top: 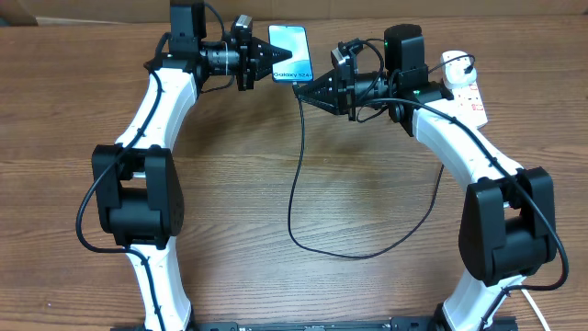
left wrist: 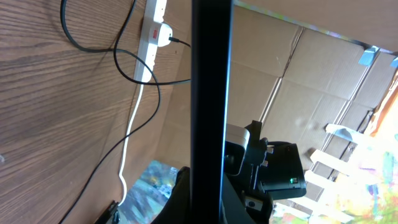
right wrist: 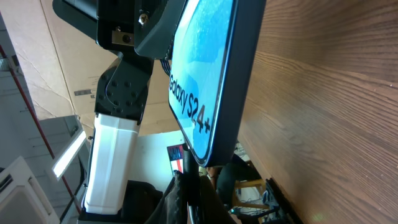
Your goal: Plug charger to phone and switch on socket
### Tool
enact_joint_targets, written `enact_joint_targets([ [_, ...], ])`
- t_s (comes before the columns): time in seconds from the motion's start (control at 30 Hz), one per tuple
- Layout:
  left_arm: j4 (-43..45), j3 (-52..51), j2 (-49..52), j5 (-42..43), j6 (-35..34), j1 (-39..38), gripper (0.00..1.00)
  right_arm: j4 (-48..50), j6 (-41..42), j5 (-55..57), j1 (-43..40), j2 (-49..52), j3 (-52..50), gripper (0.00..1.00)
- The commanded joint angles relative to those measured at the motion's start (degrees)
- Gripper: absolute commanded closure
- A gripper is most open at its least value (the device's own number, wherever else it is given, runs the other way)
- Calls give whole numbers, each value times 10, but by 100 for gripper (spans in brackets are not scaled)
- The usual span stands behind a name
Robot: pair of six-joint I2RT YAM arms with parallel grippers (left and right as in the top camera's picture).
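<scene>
**Overhead view.** The left gripper (top: 264, 57) is clamping one long edge of a slim, black-edged smartphone with a lit light-blue screen (top: 291, 46). It is holding the smartphone tilted above the brown wooden table (top: 230, 193), at the far middle. The right gripper (top: 303, 90), jaws pressed together on the plug tip of a long thin black charger cable (top: 295, 175), is holding that tip at the smartphone's "Galaxy" end. Whether the tip is seated cannot be told. The cable is looping across the table toward a white elongated power strip (top: 465, 88) lying far right.
</scene>
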Motion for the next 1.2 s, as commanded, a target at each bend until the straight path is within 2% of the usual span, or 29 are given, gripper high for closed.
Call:
enact_joint_targets([
  [0.0,3,8,-8,24,15,4,96,5,3,2,-3,-17,2,96],
  [1.17,3,8,-8,35,19,2,96,8,26,10,-3,-17,2,96],
])
